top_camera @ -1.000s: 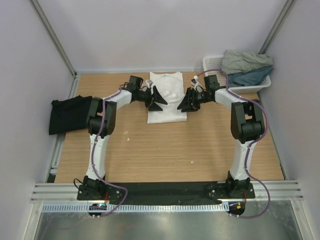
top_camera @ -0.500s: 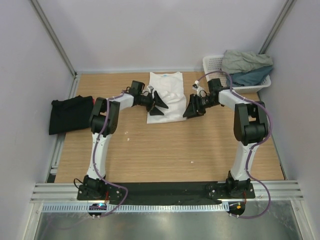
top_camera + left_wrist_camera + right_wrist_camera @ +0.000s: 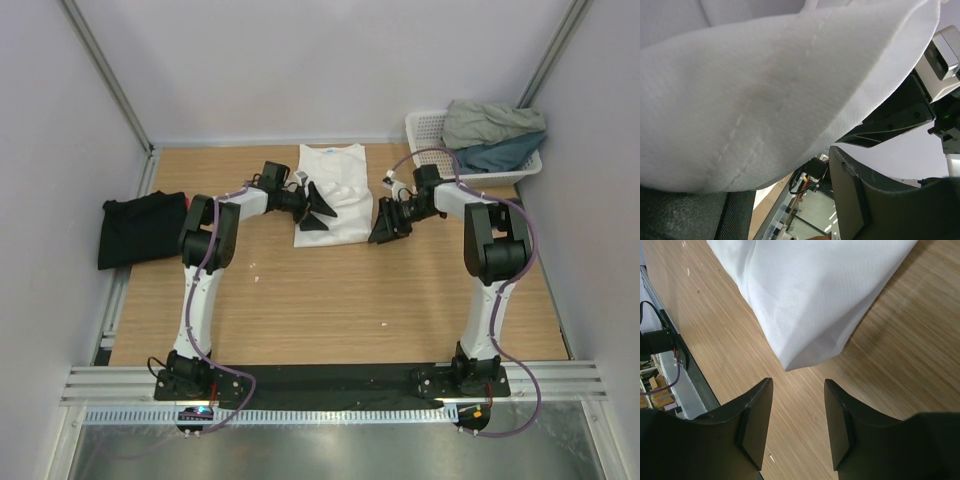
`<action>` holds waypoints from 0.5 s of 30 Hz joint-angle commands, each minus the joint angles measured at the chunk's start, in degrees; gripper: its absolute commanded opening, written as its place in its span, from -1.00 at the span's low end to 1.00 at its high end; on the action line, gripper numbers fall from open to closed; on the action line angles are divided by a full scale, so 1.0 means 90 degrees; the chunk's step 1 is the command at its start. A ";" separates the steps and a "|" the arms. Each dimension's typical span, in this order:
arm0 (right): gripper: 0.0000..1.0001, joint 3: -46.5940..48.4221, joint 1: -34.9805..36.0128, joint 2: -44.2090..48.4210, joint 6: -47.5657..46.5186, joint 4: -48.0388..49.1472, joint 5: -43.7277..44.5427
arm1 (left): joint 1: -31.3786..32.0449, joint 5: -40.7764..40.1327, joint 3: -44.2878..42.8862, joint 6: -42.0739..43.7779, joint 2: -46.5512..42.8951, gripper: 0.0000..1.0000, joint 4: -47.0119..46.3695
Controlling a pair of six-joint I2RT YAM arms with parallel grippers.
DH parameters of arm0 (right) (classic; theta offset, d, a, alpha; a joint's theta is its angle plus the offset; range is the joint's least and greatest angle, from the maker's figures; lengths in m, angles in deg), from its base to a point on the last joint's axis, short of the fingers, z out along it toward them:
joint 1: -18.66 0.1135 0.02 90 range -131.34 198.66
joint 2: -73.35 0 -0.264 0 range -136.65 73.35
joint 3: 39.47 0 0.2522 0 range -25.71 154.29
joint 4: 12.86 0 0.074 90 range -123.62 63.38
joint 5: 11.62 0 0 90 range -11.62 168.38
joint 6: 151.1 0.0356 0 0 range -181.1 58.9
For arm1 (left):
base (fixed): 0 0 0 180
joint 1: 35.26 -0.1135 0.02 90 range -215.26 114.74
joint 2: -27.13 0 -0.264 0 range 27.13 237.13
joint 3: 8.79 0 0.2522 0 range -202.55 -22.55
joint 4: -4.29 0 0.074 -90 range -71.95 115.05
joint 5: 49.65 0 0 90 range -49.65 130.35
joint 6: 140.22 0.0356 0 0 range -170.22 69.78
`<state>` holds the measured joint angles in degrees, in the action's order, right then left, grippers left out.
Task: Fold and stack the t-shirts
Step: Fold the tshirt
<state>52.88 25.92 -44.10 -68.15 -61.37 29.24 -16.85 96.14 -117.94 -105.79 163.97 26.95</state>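
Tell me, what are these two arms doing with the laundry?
Two robot arms are working on a white t-shirt on the table. The left gripper is at its left edge, jaws apart, cloth draped over one finger. The right gripper, open, is just off its near right corner. A black t-shirt lies far left; more shirts sit in the basket.

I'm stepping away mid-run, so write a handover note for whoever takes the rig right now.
Left tool: open, white t-shirt edge draped over one finger.
Right tool: open, empty, just off that shirt's near right corner.
Black t-shirt lies apart at the table left edge; grey-green t-shirt and teal t-shirt heaped in the basket.
Done: white one looks partly folded. Left: finish it, fold the basket pair, stack all.
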 commanded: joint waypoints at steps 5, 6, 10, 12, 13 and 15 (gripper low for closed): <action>0.03 0.0623 -0.0007 -0.0153 -0.0008 0.0276 -0.0174 | 0.0034 0.0188 0.0140 0.0012 -0.0057 0.15 -0.0160; 0.03 0.0653 -0.0007 -0.0144 -0.0008 0.0286 -0.0155 | 0.0024 0.0188 0.0150 0.0012 -0.0057 0.15 -0.0150; 0.03 0.0828 -0.0016 -0.0211 0.0031 0.0296 -0.0164 | 0.0034 0.0168 0.0150 0.0003 -0.0048 0.15 -0.0159; 0.03 0.0868 -0.0016 -0.0251 0.0099 0.0364 -0.0213 | 0.0024 0.0178 0.0140 0.0012 -0.0048 0.15 -0.0160; 0.03 0.0877 0.0003 -0.0290 0.0158 0.0441 -0.0223 | 0.0024 0.0178 0.0140 0.0012 -0.0057 0.15 -0.0150; 0.03 0.0897 0.0052 -0.0329 0.0197 0.0471 -0.0291 | 0.0034 0.0198 0.0150 0.0022 -0.0057 0.15 -0.0140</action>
<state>58.93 25.97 -46.24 -67.21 -59.22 28.65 -16.85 97.00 -117.22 -105.75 163.99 26.39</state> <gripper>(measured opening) 0.515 0.575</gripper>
